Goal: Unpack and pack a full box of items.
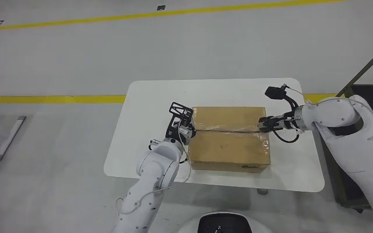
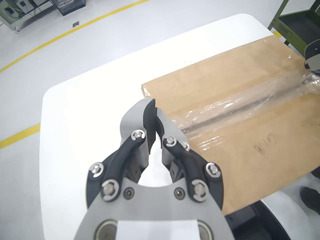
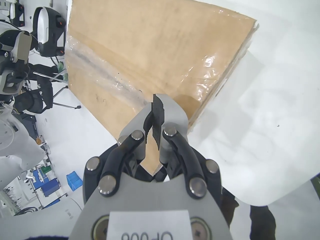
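Observation:
A closed cardboard box (image 1: pixel 230 140) lies in the middle of the white table (image 1: pixel 151 116), its top flaps held by clear tape (image 1: pixel 227 130) along the centre seam. My left gripper (image 1: pixel 187 129) is shut, its tips at the box's left end beside the seam. In the left wrist view the shut left gripper (image 2: pixel 152 106) is at the left edge of the box (image 2: pixel 237 101). My right gripper (image 1: pixel 260 123) is shut at the box's right end. In the right wrist view the right gripper (image 3: pixel 156 102) is at the end of the taped seam (image 3: pixel 100 68).
A dark green cart (image 1: pixel 352 175) stands off the table's right side, seen as a green frame (image 2: pixel 295 13) in the left wrist view. Bare table top (image 3: pixel 275 76) lies beyond the box's right end and along its far side. A yellow floor line (image 1: pixel 58 99) passes behind the table.

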